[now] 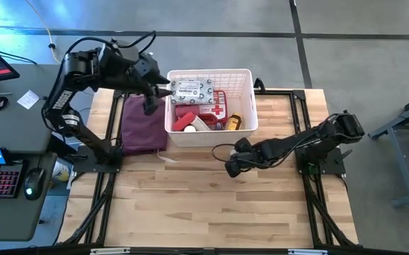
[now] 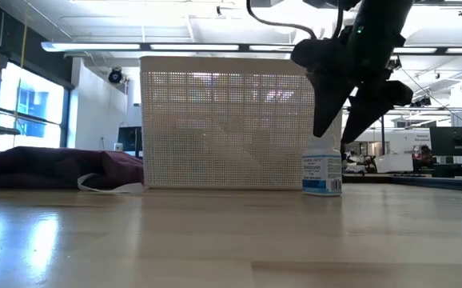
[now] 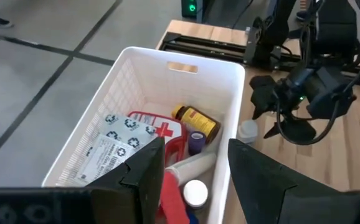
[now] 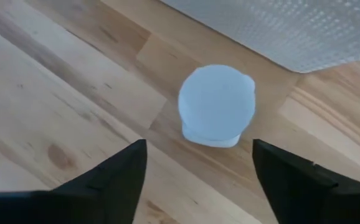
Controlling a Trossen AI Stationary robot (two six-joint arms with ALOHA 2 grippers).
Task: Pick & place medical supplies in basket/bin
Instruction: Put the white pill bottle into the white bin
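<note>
High view. The left arm rises from the bench's (image 1: 211,198) left edge, folds at its elbow and reaches rightward, so that the left tool (image 1: 163,91) sits over the far-left rim of the white basket (image 1: 245,78). The grey-white wipes packet (image 1: 192,91) lies at the basket's far side, just beside this tool; whether the fingers grip it cannot be told here. Also in the basket are the red first-aid case (image 1: 217,110) and an amber jar (image 1: 233,122). A maroon pouch (image 1: 142,124) lies on the bench, left of the basket. The right arm stretches low and leftward from its base at the right, ending in the right tool (image 1: 231,168) just near of the basket's near-right corner.

Low view. The right tool (image 2: 336,124) descends from above, its two fingers spread and angled down over a small white bottle (image 2: 322,172), which stands upright on the bench beside the basket's (image 2: 231,120) right end. The fingers do not clasp it. The pouch (image 2: 55,166) lies at the left.

Left wrist view. The left tool's fingers (image 3: 146,168) stand partly apart above the basket's interior, with nothing seen between them. Below lie the wipes packet (image 3: 114,146), first-aid case (image 3: 161,127), amber jar (image 3: 195,120) and a purple roll (image 3: 196,141). The bottle (image 3: 248,130) stands outside the basket, under the right arm.

Right wrist view. The right tool's fingers (image 4: 114,180) are wide apart, looking down on the bottle's cap (image 4: 217,104), clear of both fingers.
</note>
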